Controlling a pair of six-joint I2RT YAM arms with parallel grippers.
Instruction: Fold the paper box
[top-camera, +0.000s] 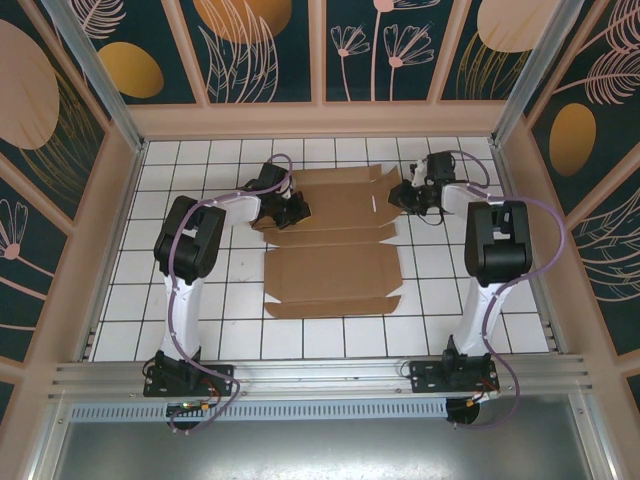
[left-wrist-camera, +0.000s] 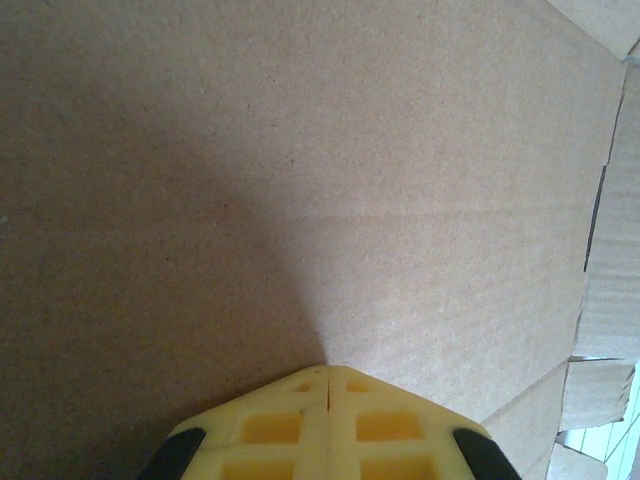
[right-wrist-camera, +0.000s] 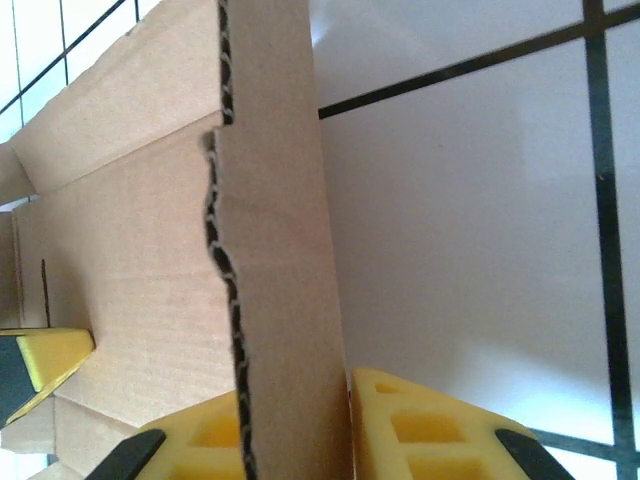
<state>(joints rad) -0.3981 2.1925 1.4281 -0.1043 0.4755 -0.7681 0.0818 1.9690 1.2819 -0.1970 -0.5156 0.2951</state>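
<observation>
- The tiled table (top-camera: 430, 300) shows bare tiles left, right and near of the sheet.
- The paper box (top-camera: 335, 255) lies flat mid-table; its far-right flap edge stands raised.
- The right gripper (right-wrist-camera: 300, 440) clamps that raised edge.
- The left gripper (left-wrist-camera: 328, 385), jaws together, is on the far-left panel.

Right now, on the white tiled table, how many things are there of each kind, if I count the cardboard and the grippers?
paper box, one flat brown sheet: 1
grippers, the left gripper and the right gripper: 2
Total: 3
</observation>
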